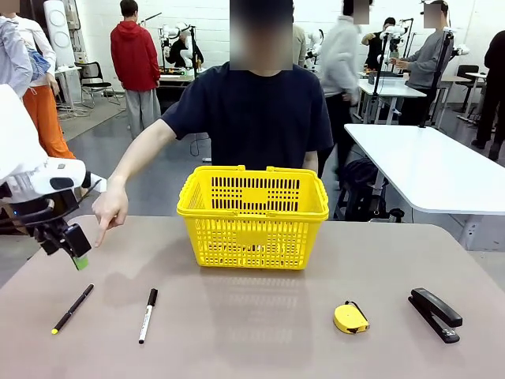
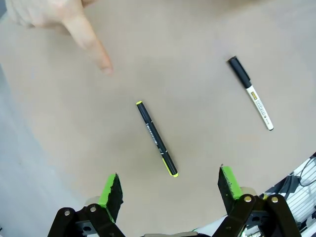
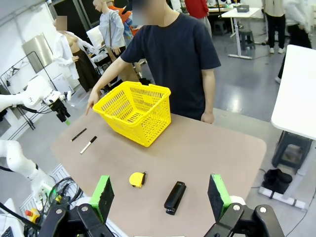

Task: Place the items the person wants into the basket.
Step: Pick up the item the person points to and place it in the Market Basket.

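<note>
Now left tool gapes above pen — person's hand points down.

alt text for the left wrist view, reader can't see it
The open left gripper hovers over a thin black pen on the tan table while a person's hand points toward it. A black-capped white marker lies apart.

Table: matte beige-brown top, rounded far corners. Yellow basket stands upright at the far middle, handles folded down on the rim. Near left: black pen with yellow-green tip, lying slantwise; just to its right, apart from it, the black-capped white marker, cap toward the far side. Near right: round yellow tape measure, then black stapler, well apart from the pens.
</note>
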{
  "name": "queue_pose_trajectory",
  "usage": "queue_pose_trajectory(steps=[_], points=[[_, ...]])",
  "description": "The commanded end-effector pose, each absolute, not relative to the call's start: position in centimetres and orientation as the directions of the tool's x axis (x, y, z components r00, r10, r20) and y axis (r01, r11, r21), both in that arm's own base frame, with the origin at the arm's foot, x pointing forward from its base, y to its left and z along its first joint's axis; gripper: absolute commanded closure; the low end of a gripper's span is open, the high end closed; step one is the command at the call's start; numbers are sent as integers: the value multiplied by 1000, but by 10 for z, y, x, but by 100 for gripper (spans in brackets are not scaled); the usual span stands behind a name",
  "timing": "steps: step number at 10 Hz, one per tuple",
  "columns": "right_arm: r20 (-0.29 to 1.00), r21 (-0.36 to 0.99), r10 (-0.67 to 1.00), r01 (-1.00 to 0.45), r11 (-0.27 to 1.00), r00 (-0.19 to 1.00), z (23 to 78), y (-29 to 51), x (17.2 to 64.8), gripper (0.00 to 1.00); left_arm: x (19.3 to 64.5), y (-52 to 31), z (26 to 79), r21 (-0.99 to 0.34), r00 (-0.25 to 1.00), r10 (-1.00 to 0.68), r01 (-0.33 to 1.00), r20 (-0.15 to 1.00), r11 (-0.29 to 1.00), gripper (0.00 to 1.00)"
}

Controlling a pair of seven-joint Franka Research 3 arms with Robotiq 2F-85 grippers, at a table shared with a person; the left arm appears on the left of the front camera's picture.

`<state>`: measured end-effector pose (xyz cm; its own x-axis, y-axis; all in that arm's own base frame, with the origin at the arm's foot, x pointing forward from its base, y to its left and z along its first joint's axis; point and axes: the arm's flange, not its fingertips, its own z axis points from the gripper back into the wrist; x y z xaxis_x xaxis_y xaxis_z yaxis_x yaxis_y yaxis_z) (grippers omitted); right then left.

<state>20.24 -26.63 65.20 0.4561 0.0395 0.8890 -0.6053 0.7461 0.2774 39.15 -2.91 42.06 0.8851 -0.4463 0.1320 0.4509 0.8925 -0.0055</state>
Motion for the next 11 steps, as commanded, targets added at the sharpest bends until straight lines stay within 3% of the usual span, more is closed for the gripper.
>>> queue_pose_trajectory(steps=[1, 11], points=[[902, 269, 35, -622, 735, 431, 652, -266, 204, 0, 397, -31, 399, 23, 906, -406, 406, 117, 914, 0], [902, 269, 35, -622, 735, 431, 652, -266, 204, 0, 401, -19, 315, 59, 933, -359, 358, 12, 932, 0]])
